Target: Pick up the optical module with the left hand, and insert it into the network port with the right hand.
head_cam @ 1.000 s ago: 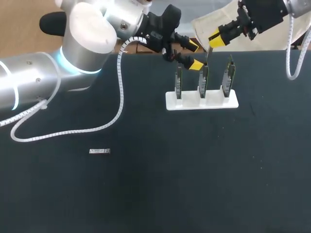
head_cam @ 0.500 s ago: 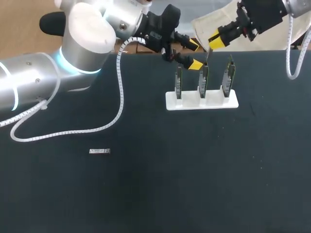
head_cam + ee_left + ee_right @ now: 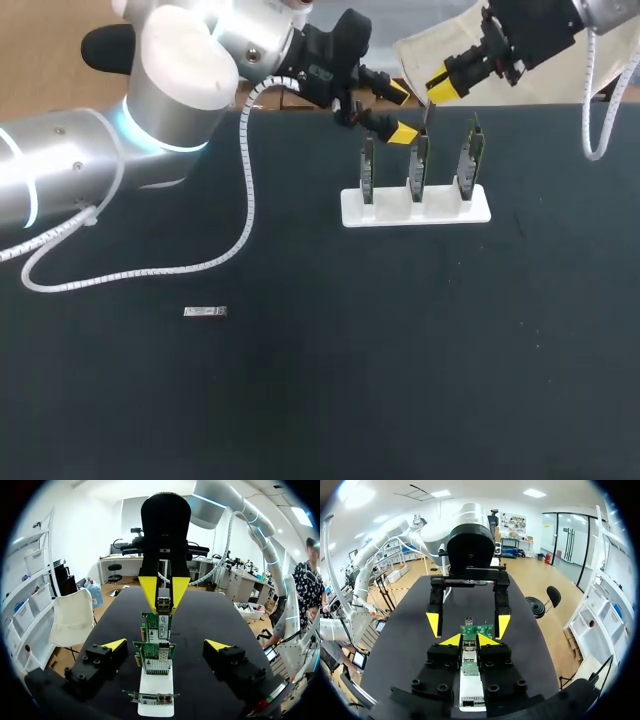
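My right gripper (image 3: 441, 84) is shut on a thin silver optical module (image 3: 428, 116) that hangs just above the middle one of three green network cards (image 3: 418, 165) on a white stand (image 3: 415, 207). In the right wrist view the module (image 3: 468, 649) sits between the shut fingers of the right gripper (image 3: 469, 640), with a card (image 3: 476, 629) right ahead. My left gripper (image 3: 400, 112) stands open beside the cards, holding nothing. In the left wrist view the left gripper (image 3: 165, 645) straddles the row of cards (image 3: 155, 655), facing the right gripper (image 3: 163, 587).
A second small silver module (image 3: 205, 312) lies flat on the black table (image 3: 400, 350), at the left and well away from the stand. A white cable (image 3: 245, 200) from my left arm trails over the table's left part.
My right gripper has edged slightly to the left with the module. The left arm has stayed where it was.
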Tool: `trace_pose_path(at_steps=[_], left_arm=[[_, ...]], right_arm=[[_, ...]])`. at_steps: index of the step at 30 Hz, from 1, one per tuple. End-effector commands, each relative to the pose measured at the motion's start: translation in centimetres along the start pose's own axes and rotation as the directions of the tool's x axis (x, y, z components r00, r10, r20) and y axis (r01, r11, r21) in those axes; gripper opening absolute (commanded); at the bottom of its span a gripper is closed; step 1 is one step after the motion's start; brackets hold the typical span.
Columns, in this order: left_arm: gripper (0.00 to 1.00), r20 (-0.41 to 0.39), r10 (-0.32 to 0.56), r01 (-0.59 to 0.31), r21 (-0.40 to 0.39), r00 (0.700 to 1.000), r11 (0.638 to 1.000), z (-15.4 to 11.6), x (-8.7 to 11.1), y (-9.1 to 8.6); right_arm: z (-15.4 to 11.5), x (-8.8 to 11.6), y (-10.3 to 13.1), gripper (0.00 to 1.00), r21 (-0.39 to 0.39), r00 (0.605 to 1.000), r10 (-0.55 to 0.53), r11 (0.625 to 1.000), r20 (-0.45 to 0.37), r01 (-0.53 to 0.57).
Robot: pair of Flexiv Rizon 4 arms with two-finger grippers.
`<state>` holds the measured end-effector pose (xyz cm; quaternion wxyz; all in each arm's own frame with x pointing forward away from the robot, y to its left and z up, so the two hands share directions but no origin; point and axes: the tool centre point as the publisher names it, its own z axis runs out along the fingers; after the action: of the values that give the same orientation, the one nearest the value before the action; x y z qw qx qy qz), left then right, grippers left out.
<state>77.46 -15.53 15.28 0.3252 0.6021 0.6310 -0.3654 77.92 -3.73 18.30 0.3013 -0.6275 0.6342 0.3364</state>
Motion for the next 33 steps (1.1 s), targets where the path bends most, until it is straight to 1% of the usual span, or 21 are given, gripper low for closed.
trace_pose_path(at_steps=[1,9,15,23,33], left_arm=[[1.0,0.0,0.002,-0.002,-0.001,1.0,1.0,0.0,0.0,0.0],[1.0,0.0,0.002,-0.002,-0.001,1.0,1.0,0.0,0.0,0.0],[1.0,0.0,0.002,-0.002,-0.001,1.0,1.0,0.0,0.0,0.0],[1.0,0.0,0.002,-0.002,-0.001,1.0,1.0,0.0,0.0,0.0],[1.0,0.0,0.002,-0.002,-0.001,1.0,1.0,0.0,0.0,0.0]], right_arm=[[0.1,-0.2,0.0,0.0,-0.005,1.0,-0.014,1.0,-0.012,0.014],[0.3,-0.4,0.2,0.0,0.007,1.0,-0.02,1.0,-0.018,0.02],[0.6,-0.4,0.5,0.0,0.001,0.999,-0.031,1.0,-0.038,0.031],[1.0,-0.5,0.6,0.0,-0.003,0.999,-0.025,1.0,-0.039,0.025],[1.3,-0.1,0.6,0.0,-0.006,0.999,-0.021,1.0,-0.049,0.021]])
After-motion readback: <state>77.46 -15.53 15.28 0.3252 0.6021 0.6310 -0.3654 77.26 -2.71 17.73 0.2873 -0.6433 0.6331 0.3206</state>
